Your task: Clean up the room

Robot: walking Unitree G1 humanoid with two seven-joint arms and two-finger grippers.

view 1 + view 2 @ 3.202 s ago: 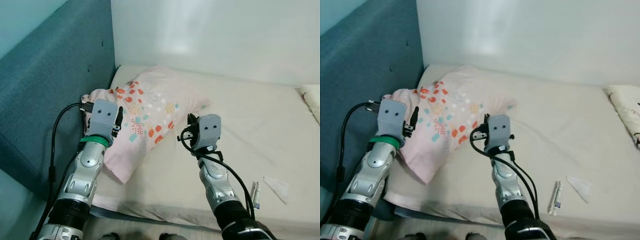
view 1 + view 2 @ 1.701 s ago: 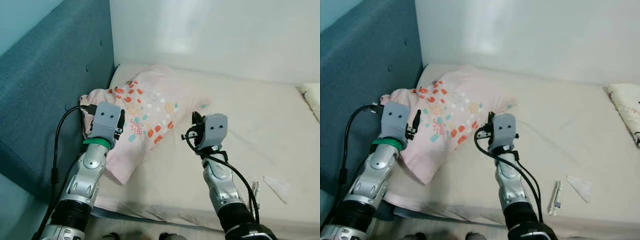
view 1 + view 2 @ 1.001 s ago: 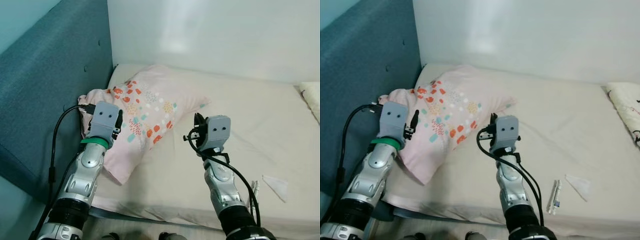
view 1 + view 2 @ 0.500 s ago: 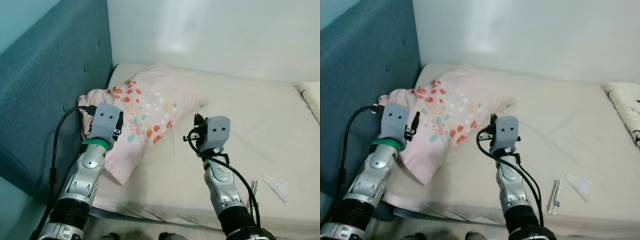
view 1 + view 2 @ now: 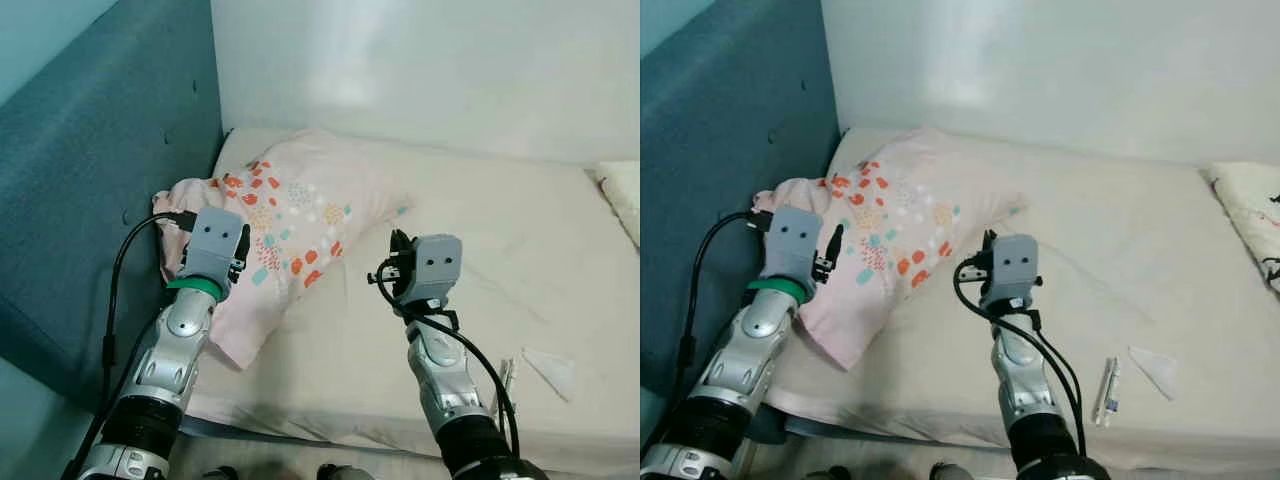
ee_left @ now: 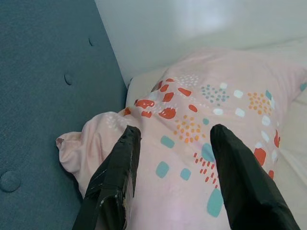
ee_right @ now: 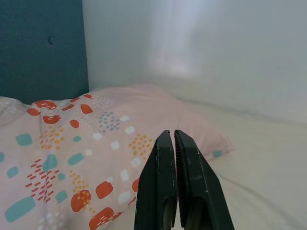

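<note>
A pink pillow (image 5: 290,215) with orange, teal and white spots lies on the cream mattress (image 5: 500,250), against the blue headboard. My left gripper (image 6: 175,132) stands open just above the pillow's near left corner, with a black finger (image 6: 120,163) on either side of the fabric and nothing gripped. In the left eye view the left gripper (image 5: 238,258) is over the pillow's near edge. My right gripper (image 7: 171,135) is shut and empty, and it points at the pillow. The right gripper (image 5: 394,262) hovers over the mattress, just right of the pillow's lower edge.
The padded blue headboard (image 5: 100,170) runs along the left and a white wall (image 5: 420,70) stands behind the bed. Near the front right edge lie a small white tube (image 5: 1106,390) and a crumpled white tissue (image 5: 1152,370). A patterned cloth (image 5: 1252,215) sits at the far right.
My right gripper has drawn slightly to the right, away from the pillow's edge. The left arm has barely moved. The view has shifted a little.
</note>
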